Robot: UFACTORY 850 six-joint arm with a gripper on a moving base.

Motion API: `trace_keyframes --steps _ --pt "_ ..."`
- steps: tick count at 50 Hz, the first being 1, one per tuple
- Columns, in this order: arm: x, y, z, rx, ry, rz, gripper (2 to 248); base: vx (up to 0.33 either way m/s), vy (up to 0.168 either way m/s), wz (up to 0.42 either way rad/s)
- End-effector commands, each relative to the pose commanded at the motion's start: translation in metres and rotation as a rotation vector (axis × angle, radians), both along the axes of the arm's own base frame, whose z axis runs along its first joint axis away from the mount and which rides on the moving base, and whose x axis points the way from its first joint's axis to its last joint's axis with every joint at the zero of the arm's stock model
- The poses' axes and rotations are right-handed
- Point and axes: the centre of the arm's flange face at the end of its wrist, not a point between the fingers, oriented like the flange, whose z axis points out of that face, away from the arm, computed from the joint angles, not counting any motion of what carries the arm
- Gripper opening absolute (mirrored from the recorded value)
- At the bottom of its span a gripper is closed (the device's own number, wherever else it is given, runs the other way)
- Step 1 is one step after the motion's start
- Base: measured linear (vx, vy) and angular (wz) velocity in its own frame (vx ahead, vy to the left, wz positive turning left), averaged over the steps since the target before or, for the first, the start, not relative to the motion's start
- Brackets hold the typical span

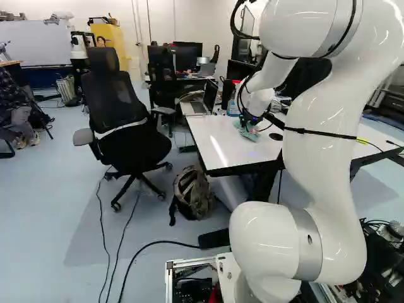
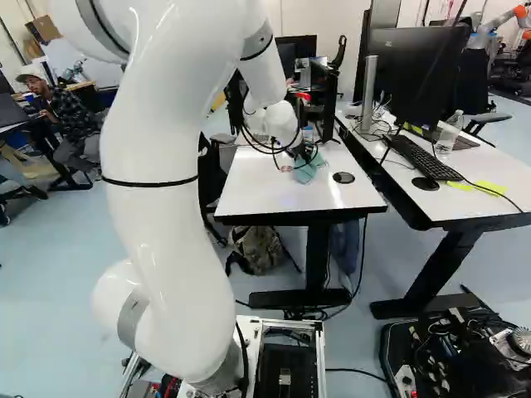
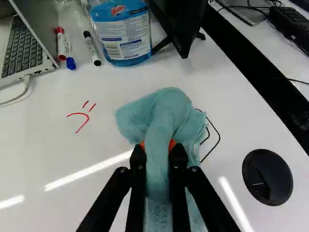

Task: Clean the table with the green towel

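Gripper [image 3: 158, 157] clamping green towel [image 3: 169, 113], apparently touching white table [image 3: 48, 159]

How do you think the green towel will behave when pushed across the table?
The towel looks floppy: it bunches where the pincer grips it, so its loose ends would probably fold or trail. Its thin-looking weave suggests little weight. The table's glossy top should probably let it slide easily.

Left of the blue-filled clear plastic bottle [image 3: 123, 36] on the white rectangular worktop [image 3: 43, 159] lies the grey metal laptop [image 3: 23, 48]; slim plastic markers [image 3: 91, 48] between; teal cloth towel [image 3: 169, 113] before it; round black disc [image 3: 267, 177] before-right.
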Motion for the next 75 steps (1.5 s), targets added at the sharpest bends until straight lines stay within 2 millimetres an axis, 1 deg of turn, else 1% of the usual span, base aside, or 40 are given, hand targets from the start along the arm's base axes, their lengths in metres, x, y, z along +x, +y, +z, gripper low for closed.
trace_keyframes --steps 27,34,41,48,55,68,75 --pt "0.008 -0.046 -0.002 -0.005 -0.014 -0.067 53 0.000 0.000 0.000" --pt "0.005 -0.058 -0.002 -0.006 -0.015 -0.087 53 0.000 0.000 0.000" --pt "-0.003 -0.066 -0.002 -0.005 -0.013 -0.104 53 0.000 0.000 0.000" --pt "-0.015 -0.065 -0.001 -0.002 -0.006 -0.111 53 0.000 0.000 0.000" --pt "-0.027 -0.060 0.000 0.001 0.002 -0.112 53 0.000 0.000 0.000" --pt "-0.048 -0.045 0.002 0.006 0.016 -0.102 53 0.000 0.000 0.000" --pt "-0.051 -0.034 0.002 0.007 0.020 -0.086 53 0.000 0.000 0.000"
